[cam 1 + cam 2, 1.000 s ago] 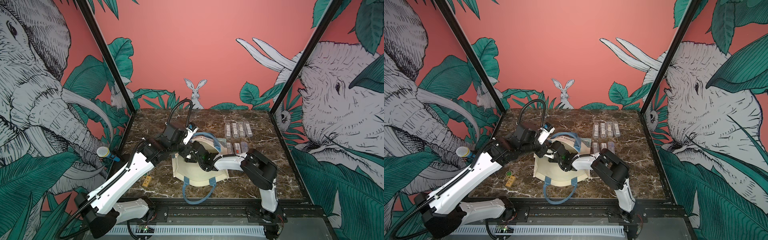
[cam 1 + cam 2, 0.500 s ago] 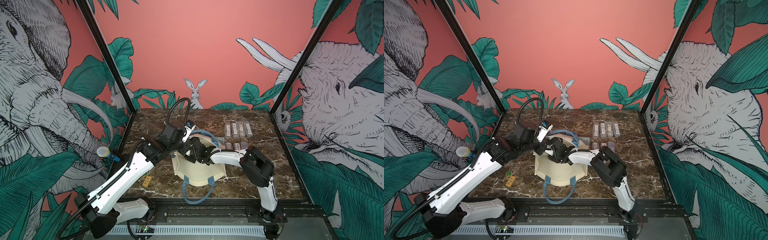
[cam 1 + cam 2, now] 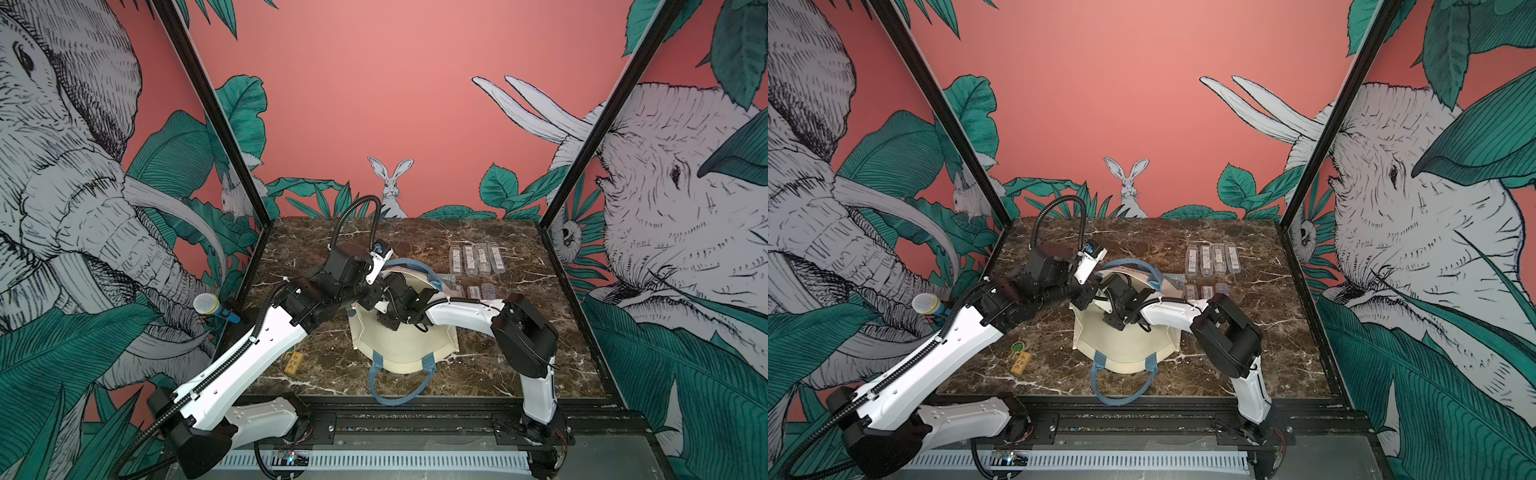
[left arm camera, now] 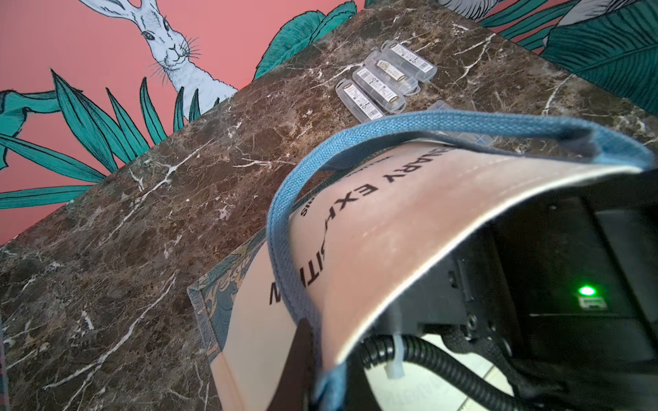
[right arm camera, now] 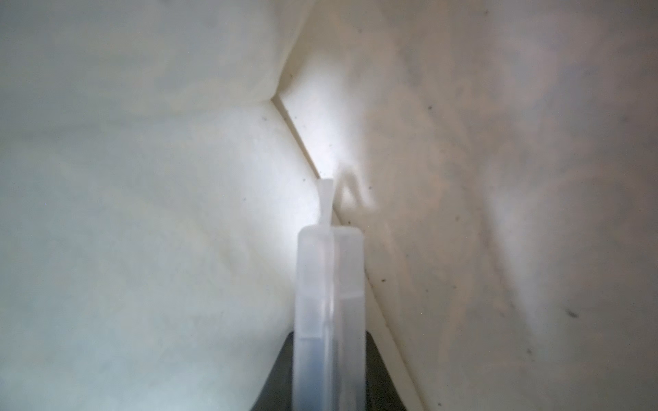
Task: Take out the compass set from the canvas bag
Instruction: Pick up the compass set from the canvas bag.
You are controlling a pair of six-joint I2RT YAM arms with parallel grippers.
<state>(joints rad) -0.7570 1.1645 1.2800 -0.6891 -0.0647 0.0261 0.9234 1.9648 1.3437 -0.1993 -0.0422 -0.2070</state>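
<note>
The cream canvas bag (image 3: 405, 347) (image 3: 1125, 345) lies mid-table with its mouth toward the front. My left gripper (image 4: 313, 373) is shut on the bag's upper edge at the blue handle (image 4: 285, 249) and holds that side lifted. The right arm (image 3: 453, 313) reaches into the opening, so its jaws are hidden in both top views. In the right wrist view, my right gripper (image 5: 329, 373) is shut on a clear plastic case, the compass set (image 5: 329, 302), with cream bag walls all around it.
Several clear cases (image 3: 478, 259) (image 3: 1212, 259) (image 4: 384, 82) lie in rows at the back right, some just behind the bag. A small wooden tag (image 3: 292, 362) lies front left. A microphone (image 3: 208, 305) sticks in at the left edge.
The right arm has begun to draw back out of the bag and its jaws have closed onto the clear case. The left gripper has kept its hold on the lifted edge.
</note>
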